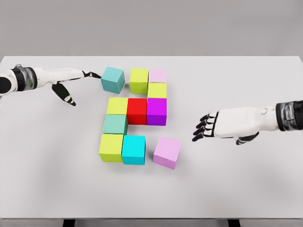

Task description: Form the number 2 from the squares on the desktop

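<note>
Teal cube [112,79] sits at your left robot hand's [71,82] outstretched fingertips; pink cube [167,152] lies loose near your open right robot hand [213,126].

A plain white table [246,184] is seen against a grey backdrop. Eleven unpatterned blocks are shown on it: a teal block [112,79], a lime block [139,80], a pale pink block [157,75], a yellow-green block [157,90], a yellow block [117,106], a red block [137,111], a purple block [156,111], a muted green block [115,124], a lime-yellow block [111,147], a cyan block [133,149] and a lilac block [167,152]. Both the left hand [71,80] and the right hand [227,125] are rendered white with black fingertips and dark wrist bands.
</note>
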Motion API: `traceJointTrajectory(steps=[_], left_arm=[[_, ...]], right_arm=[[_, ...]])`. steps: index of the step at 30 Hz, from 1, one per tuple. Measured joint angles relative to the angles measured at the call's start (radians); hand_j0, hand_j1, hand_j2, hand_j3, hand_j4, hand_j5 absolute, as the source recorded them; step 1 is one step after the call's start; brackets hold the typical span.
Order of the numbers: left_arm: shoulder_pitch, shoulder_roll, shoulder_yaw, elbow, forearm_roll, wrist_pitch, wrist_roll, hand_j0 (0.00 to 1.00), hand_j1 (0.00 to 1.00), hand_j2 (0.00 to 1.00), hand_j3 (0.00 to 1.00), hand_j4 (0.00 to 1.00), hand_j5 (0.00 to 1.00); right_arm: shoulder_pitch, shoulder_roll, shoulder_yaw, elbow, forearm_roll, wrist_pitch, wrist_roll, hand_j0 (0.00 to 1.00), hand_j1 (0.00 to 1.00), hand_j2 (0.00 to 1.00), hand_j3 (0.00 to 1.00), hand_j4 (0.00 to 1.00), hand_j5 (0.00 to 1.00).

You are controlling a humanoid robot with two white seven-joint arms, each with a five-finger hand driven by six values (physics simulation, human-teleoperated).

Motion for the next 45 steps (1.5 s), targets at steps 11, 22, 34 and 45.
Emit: traceJointTrajectory(steps=[11, 22, 34, 45], left_arm=[[0.0, -0.009, 0.0, -0.005, 0.005, -0.004, 0.0, 1.0, 1.0, 1.0, 1.0, 1.0, 1.0], [-0.003, -0.027, 0.001, -0.006, 0.012, -0.007, 0.0, 1.0, 1.0, 1.0, 1.0, 1.0, 1.0], [0.005, 0.039, -0.03, 0.003, 0.044, -0.119, 0.0, 1.0, 1.0, 1.0, 1.0, 1.0, 1.0], [0.002, 0.019, -0.066, 0.003, 0.029, -0.137, 0.0, 1.0, 1.0, 1.0, 1.0, 1.0, 1.0]], right_arm=[[0.0, 0.066, 0.06, -0.002, 0.014, 0.0, 0.0, 1.0, 1.0, 1.0, 1.0, 1.0, 1.0], [-0.005, 0.102, 0.061, -0.002, 0.014, 0.0, 0.0, 1.0, 1.0, 1.0, 1.0, 1.0, 1.0], [-0.008, 0.117, 0.06, -0.002, 0.011, 0.0, 0.0, 1.0, 1.0, 1.0, 1.0, 1.0, 1.0], [-0.012, 0.128, 0.06, -0.002, 0.008, 0.0, 0.0, 1.0, 1.0, 1.0, 1.0, 1.0, 1.0]])
